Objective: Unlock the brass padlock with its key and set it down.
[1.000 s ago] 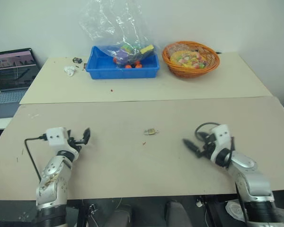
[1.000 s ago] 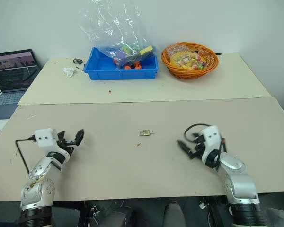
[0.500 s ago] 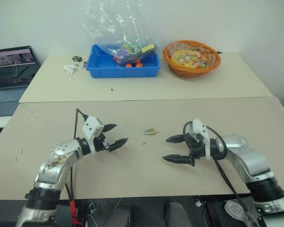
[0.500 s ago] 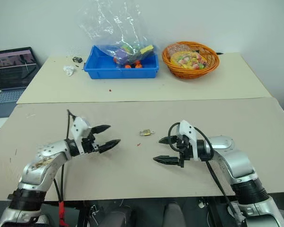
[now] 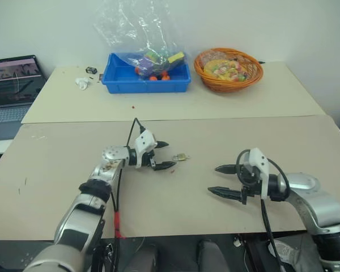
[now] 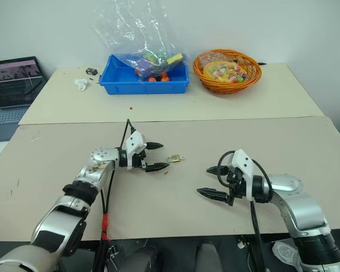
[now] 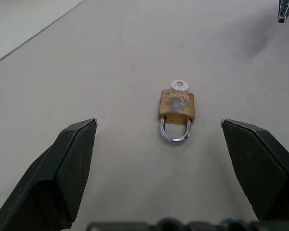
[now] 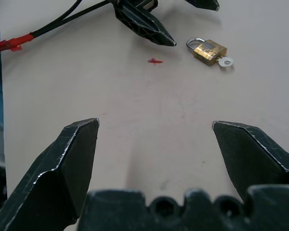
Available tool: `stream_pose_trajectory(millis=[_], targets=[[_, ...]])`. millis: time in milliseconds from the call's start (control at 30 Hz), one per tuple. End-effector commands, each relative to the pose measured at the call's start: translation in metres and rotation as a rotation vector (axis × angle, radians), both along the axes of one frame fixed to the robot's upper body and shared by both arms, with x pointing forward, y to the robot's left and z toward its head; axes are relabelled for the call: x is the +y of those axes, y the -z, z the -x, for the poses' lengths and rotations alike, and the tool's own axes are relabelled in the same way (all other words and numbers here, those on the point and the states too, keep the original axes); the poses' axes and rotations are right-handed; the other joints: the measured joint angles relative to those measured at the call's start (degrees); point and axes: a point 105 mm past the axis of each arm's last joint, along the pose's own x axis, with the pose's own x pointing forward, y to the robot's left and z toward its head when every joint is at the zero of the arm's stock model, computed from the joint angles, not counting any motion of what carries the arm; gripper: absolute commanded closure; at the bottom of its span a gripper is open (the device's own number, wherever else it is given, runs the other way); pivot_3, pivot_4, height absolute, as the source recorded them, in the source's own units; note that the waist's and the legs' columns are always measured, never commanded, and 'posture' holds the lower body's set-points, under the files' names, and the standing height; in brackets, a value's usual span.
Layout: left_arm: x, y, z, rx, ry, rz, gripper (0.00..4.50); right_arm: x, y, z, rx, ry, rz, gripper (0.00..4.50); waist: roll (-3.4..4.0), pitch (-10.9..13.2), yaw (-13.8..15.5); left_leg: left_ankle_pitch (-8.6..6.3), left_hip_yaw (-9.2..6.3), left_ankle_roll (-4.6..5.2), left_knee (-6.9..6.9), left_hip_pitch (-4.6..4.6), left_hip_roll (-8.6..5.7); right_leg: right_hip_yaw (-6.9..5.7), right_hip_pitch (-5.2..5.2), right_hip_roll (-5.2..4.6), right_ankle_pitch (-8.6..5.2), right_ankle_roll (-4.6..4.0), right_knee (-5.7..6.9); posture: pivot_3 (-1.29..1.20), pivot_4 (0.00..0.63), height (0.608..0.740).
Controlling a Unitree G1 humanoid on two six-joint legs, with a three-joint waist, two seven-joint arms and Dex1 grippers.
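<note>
The brass padlock (image 5: 181, 157) lies flat on the near table, its silvery shackle toward my left gripper. The key's (image 7: 179, 85) ring head pokes out of the padlock's (image 7: 176, 106) far end. My left gripper (image 5: 169, 155) is open and points right, its fingertips just short of the padlock, one on each side of it, not touching. My right gripper (image 5: 213, 179) hovers open further right and nearer the front edge, pointing left toward the padlock (image 8: 209, 50), with nothing between its fingers. Both left fingers (image 8: 144, 21) also appear in the right wrist view.
A small red speck (image 5: 171, 170) lies just in front of the padlock. On the far table stand a blue bin (image 5: 147, 85) under a clear plastic bag and an orange basket (image 5: 228, 68). A laptop (image 5: 14, 85) sits at the far left.
My left arm has swung right and forward, its gripper turning to point at the padlock. The right gripper has lifted a little and turned left. Both stayed open.
</note>
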Motion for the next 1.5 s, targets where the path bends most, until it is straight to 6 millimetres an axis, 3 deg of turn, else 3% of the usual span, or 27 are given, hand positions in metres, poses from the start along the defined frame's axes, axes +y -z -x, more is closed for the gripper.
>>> stream_pose_trajectory(millis=[33,300,667,700,733,1000,1267,1400,1500], targets=[[-0.014,-0.007,-0.004,-0.009,0.038,0.014,0.10,-0.001,-0.016,0.000,-0.064,0.030,-0.019,0.08,-0.02,0.0,0.0,0.00,0.01,0.01,0.01,0.00,0.00,0.00,0.00,0.00,0.00,0.01,0.00,0.00,0.150,0.740],[-0.024,0.017,-0.005,0.050,0.009,-0.030,0.10,-0.005,-0.022,0.003,-0.092,0.093,-0.037,0.08,-0.06,0.0,0.1,-0.02,0.02,0.03,0.11,0.02,-0.02,0.02,0.05,0.00,0.02,0.04,0.02,0.00,0.150,0.740],[-0.030,0.027,-0.001,0.062,0.036,-0.072,0.10,-0.006,-0.027,0.000,-0.104,0.114,-0.044,0.08,-0.05,0.0,0.2,-0.03,0.01,0.06,0.25,0.14,-0.03,0.01,0.25,0.01,0.06,0.10,0.05,0.00,0.150,0.740],[-0.030,0.028,0.000,0.064,0.042,-0.071,0.62,-0.006,-0.027,0.000,-0.105,0.116,-0.045,0.00,-0.05,0.0,0.1,-0.03,0.01,0.06,0.25,0.14,-0.03,0.01,0.26,0.01,0.06,0.11,0.05,0.00,0.150,0.740],[-0.031,0.029,0.001,0.067,0.047,-0.072,0.76,-0.006,-0.027,0.000,-0.105,0.116,-0.045,0.00,-0.05,0.0,0.1,-0.04,0.01,0.08,0.26,0.14,-0.04,0.01,0.26,0.01,0.06,0.11,0.04,0.00,0.150,0.740],[-0.031,0.031,0.001,0.081,0.045,-0.072,3.68,-0.005,-0.027,0.000,-0.109,0.130,-0.047,0.00,-0.05,0.0,0.1,-0.05,0.01,0.09,0.26,0.14,-0.04,0.01,0.26,0.01,0.06,0.11,0.03,0.00,0.150,0.740],[-0.022,0.025,-0.003,0.028,-0.001,-0.045,3.69,-0.004,-0.027,-0.004,-0.120,0.141,-0.041,0.00,-0.04,0.0,0.0,-0.05,0.01,0.09,0.28,0.14,-0.03,0.01,0.26,0.01,0.06,0.11,0.05,0.00,0.150,0.740],[-0.011,-0.006,-0.006,-0.179,-0.029,0.024,3.69,-0.005,-0.026,-0.008,-0.121,0.166,-0.036,0.00,-0.04,0.0,-0.4,-0.05,0.01,0.09,0.28,0.14,-0.02,0.02,0.25,0.01,0.06,0.11,0.05,0.00,0.150,0.740],[-0.001,-0.025,0.003,-0.316,-0.051,0.049,3.69,-0.005,-0.027,-0.013,-0.133,0.193,-0.030,0.00,-0.04,0.0,-0.6,-0.05,0.07,0.09,0.24,0.03,0.11,0.13,0.03,0.03,0.06,0.10,0.09,0.00,0.150,0.740]])
